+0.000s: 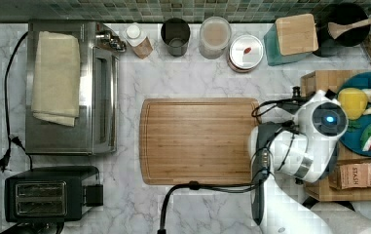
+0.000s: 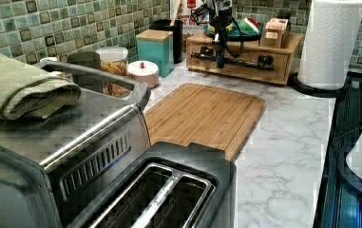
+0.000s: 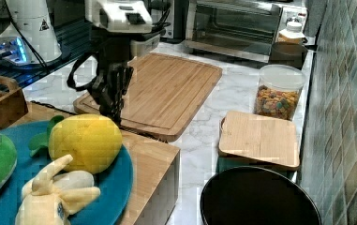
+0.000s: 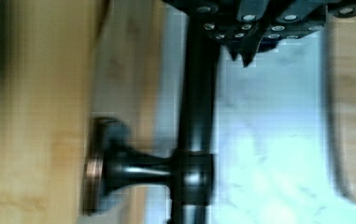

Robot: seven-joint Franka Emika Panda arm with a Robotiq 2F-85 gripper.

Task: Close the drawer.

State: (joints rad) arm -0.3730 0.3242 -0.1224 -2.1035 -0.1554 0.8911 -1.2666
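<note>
top view: your arm sits at the top view's right edge, over the gap betw the cutting board (image 1: 198,141) and the wooden box holding the drawer (image 1: 314,83). the teal plate (image 1: 368,141) of toy fruit rests on top of that box.

left view: drawer front (image 2: 238,59) is at the far end of the table (image 2: 283,142), next to the paper towel roll (image 2: 328,42). the pincer (image 2: 220,59) hangs right at the black bar handle (image 2: 250,61). drawer looks nearly flush w/ the box, maybe a hair out; hard to call.

right view: pincer (image 3: 113,101) points down just off the box's front edge, beside the yellow toy fruit (image 3: 85,140). can't tell how far the jaws are apart.

wrist view: bar handle (image 4: 196,116) runs just under the fingertips (image 4: 245,56), w/ its mounting post (image 4: 133,165) going into the wood front. can't tell if they grip it.

handling, my guess: light, stiff wood, rigid bar, slides easily. no real grip needed; push flat on the bar nr its middle so it won't skew.
</note>
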